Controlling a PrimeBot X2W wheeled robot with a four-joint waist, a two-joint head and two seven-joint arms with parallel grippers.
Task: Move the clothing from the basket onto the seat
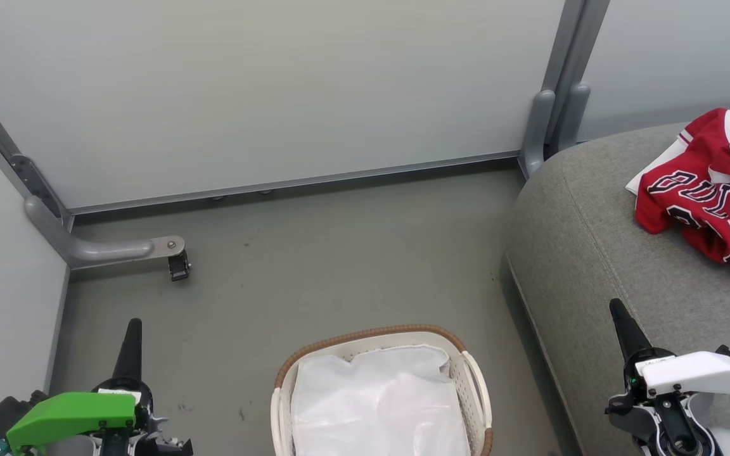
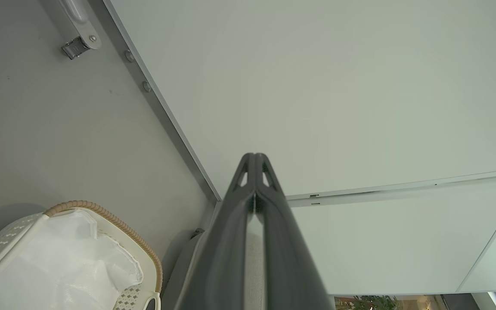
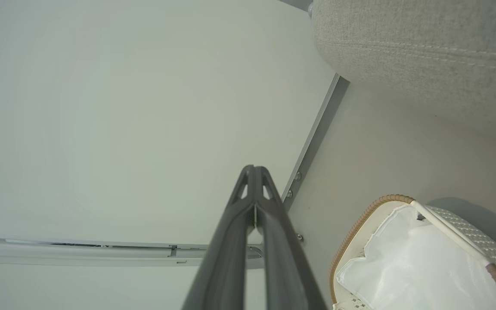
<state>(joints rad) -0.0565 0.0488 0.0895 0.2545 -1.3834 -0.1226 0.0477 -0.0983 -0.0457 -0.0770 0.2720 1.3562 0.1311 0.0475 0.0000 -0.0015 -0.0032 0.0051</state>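
- The left gripper (image 1: pixel 133 326) has its two long dark fingers (image 2: pixel 230 241) pressed together at the tips, clamping nothing. They point up the head view over the bare grey floor (image 1: pixel 314 253).
- The right gripper (image 1: pixel 616 307) is likewise closed and empty; in the right wrist view its fingers (image 3: pixel 228 241) meet at the tip with only a thin slit lower down.
- A bright green housing (image 1: pixel 70 411) sits behind the left fingers, and a white housing (image 1: pixel 697 373) behind the right ones.
- Between the two grippers, low in the head view, stands the oval white perforated plastic laundry basket (image 1: pixel 371 334) with its brown woven rim. Inside it lies a crumpled white plastic liner sheet (image 1: pixel 377 399).
- To the robot's right is the large grey fabric-upholstered seat cushion (image 1: pixel 593 253), with a stitched seam along its rounded edge.
- The soft red sports jerseys (image 1: pixel 701 190) with white trim lie bunched on that cushion near the right edge of the head view, well apart from the basket.
- Their black, white-outlined lettering is folded and upside down; it looks like "BUL", but I cannot read it with certainty.
- Pale wall panels (image 1: pixel 276 95) in grey metal frames stand behind, one foot ending in a small black caster (image 1: pixel 179 267).
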